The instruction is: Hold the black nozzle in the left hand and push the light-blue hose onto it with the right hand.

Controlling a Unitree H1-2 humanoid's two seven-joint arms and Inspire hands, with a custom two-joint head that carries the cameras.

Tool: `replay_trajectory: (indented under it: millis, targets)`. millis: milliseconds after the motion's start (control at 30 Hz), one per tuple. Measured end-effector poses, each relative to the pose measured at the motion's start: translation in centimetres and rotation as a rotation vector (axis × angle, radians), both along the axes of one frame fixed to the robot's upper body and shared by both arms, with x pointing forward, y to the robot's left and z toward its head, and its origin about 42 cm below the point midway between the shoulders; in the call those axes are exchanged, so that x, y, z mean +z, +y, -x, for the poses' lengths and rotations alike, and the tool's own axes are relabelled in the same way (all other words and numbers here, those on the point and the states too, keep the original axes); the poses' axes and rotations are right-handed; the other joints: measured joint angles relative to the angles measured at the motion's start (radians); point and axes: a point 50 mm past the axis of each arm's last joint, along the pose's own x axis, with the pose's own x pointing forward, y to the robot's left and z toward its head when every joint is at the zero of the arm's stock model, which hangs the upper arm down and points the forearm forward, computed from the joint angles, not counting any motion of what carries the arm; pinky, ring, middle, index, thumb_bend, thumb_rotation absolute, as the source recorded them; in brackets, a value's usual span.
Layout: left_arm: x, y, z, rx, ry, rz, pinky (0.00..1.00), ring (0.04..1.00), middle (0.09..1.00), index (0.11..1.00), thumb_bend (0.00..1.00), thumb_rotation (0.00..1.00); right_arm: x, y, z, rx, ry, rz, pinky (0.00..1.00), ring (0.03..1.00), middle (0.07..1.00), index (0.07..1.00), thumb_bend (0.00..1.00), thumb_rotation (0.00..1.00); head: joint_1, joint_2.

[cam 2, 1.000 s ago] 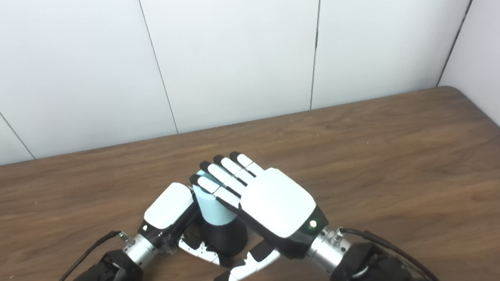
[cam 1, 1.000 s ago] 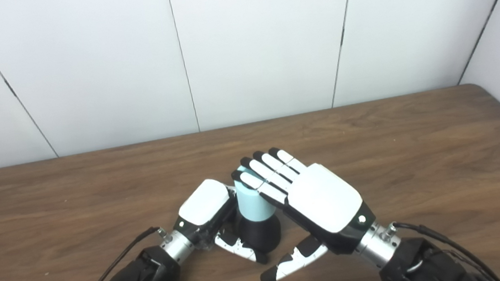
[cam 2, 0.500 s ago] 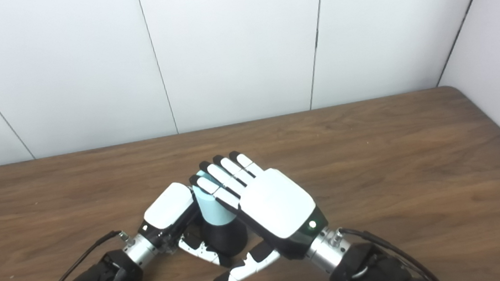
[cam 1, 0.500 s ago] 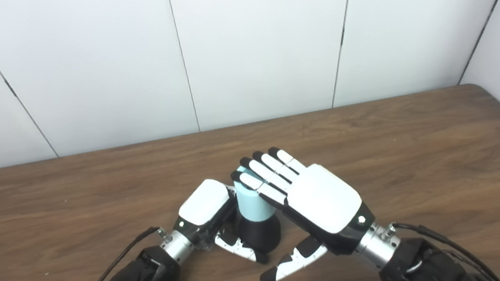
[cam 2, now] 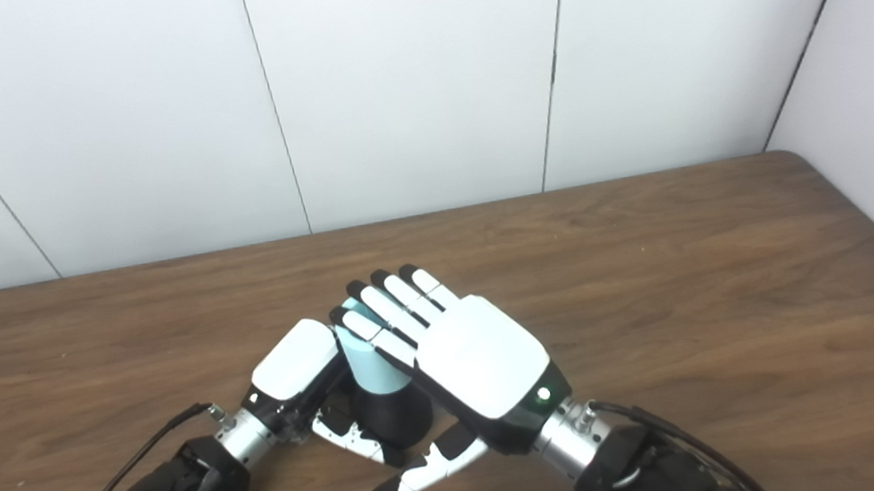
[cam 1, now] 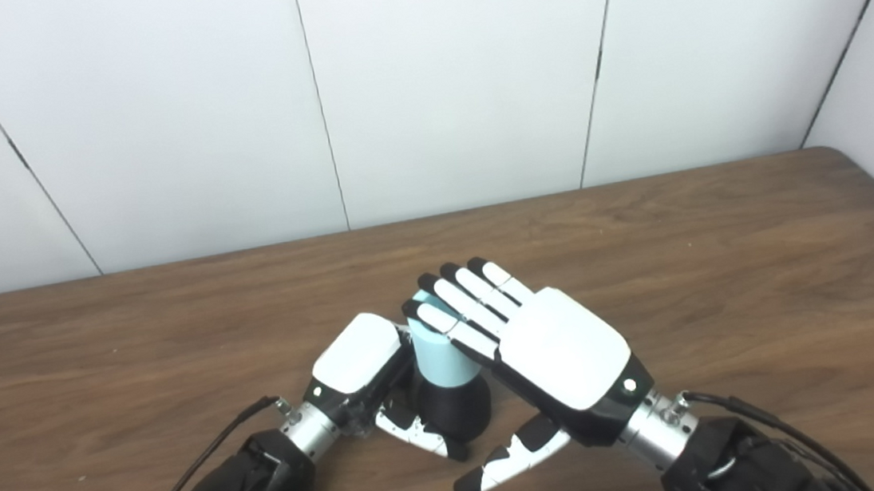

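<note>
The light-blue hose stands nearly upright, its long axis tipped slightly toward the left and away from the camera, and its lower end is seated on the black nozzle, whose wider dark base sits low, at or just above the wooden table; contact with the table cannot be made out. How deep the hose has gone over the nozzle is hidden by the joint itself. On the left side, the left hand is curled around the nozzle and the foot of the hose, thumb crossing in front of the black base, so it appears to grip the nozzle. From the right, the right hand lies flat and spread, its straight fingers resting over the top end of the hose; the thumb hangs free below, clasping nothing. The push therefore runs straight down the hose's axis, from the fingers above toward the nozzle below. Judged from this, the pressing step is under way, and the risk is the tilted hose skewing sideways rather than sliding on.
</note>
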Motion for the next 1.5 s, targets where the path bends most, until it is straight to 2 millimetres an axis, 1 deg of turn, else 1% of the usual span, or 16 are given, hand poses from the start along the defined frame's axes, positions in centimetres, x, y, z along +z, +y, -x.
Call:
replay_trajectory:
  millis: [133, 267, 367, 400, 567, 700, 867, 1000, 1267, 1333, 1500]
  targets:
    - [-0.01, 0.00, 0.00, 0.000, 0.004, 0.002, 0.24, 0.280, 0.474, 0.489, 0.52, 0.00, -0.02, 0.00, 0.03, -0.001, -0.006, 0.004, 1.00, 1.000, 1.000, 0.950, 0.87, 0.88, 0.002, 0.000]
    - [-0.02, 0.04, 0.01, 0.000, 0.009, 0.003, 0.29, 0.324, 0.476, 0.488, 0.52, 0.00, -0.05, 0.01, 0.06, -0.001, -0.010, 0.007, 1.00, 1.000, 1.000, 0.951, 0.87, 0.88, 0.002, 0.000]
    - [0.02, 0.07, -0.04, 0.001, 0.016, 0.007, 0.26, 0.296, 0.474, 0.488, 0.52, 0.00, -0.05, 0.02, 0.07, -0.001, -0.011, 0.008, 1.00, 1.000, 1.000, 0.970, 0.87, 0.89, 0.002, 0.000]
    - [0.02, 0.08, -0.05, 0.001, 0.019, 0.008, 0.28, 0.314, 0.475, 0.489, 0.52, 0.00, -0.05, 0.03, 0.07, -0.001, -0.011, 0.008, 1.00, 1.000, 1.000, 0.968, 0.87, 0.89, 0.002, 0.000]
    - [0.03, 0.09, -0.06, 0.000, 0.023, 0.010, 0.28, 0.319, 0.476, 0.488, 0.52, 0.00, -0.06, 0.02, 0.07, -0.002, -0.011, 0.008, 1.00, 1.000, 1.000, 0.963, 0.88, 0.89, 0.000, -0.002]
    - [0.07, 0.12, -0.10, 0.000, 0.024, 0.011, 0.28, 0.316, 0.475, 0.489, 0.52, 0.00, -0.05, 0.02, 0.06, -0.002, -0.011, 0.008, 1.00, 1.000, 1.000, 0.965, 0.87, 0.89, -0.002, -0.002]
    - [0.07, 0.14, -0.10, 0.000, 0.025, 0.011, 0.25, 0.291, 0.474, 0.490, 0.52, 0.00, -0.05, 0.02, 0.06, -0.002, -0.011, 0.008, 1.00, 1.000, 1.000, 0.953, 0.88, 0.89, -0.003, -0.003]
    - [0.06, 0.11, -0.09, 0.000, 0.026, 0.012, 0.27, 0.305, 0.475, 0.489, 0.52, 0.00, -0.05, 0.02, 0.07, -0.002, -0.011, 0.007, 1.00, 1.000, 1.000, 0.954, 0.88, 0.89, -0.003, -0.003]
    - [0.06, 0.09, -0.09, -0.001, 0.029, 0.014, 0.24, 0.269, 0.473, 0.488, 0.52, 0.00, -0.07, 0.00, 0.13, -0.002, -0.008, 0.003, 1.00, 1.000, 1.000, 0.956, 0.88, 0.90, -0.005, -0.005]
    - [0.05, 0.07, -0.09, -0.002, 0.030, 0.013, 0.26, 0.289, 0.473, 0.488, 0.52, 0.00, -0.10, -0.03, 0.16, 0.000, -0.002, -0.003, 1.00, 1.000, 1.000, 0.956, 0.88, 0.88, -0.008, -0.005]
    - [0.07, 0.06, -0.11, -0.002, 0.029, 0.013, 0.25, 0.284, 0.473, 0.487, 0.52, 0.00, -0.15, -0.08, 0.25, 0.001, 0.009, -0.017, 1.00, 1.000, 1.000, 0.955, 0.88, 0.88, -0.008, -0.008]
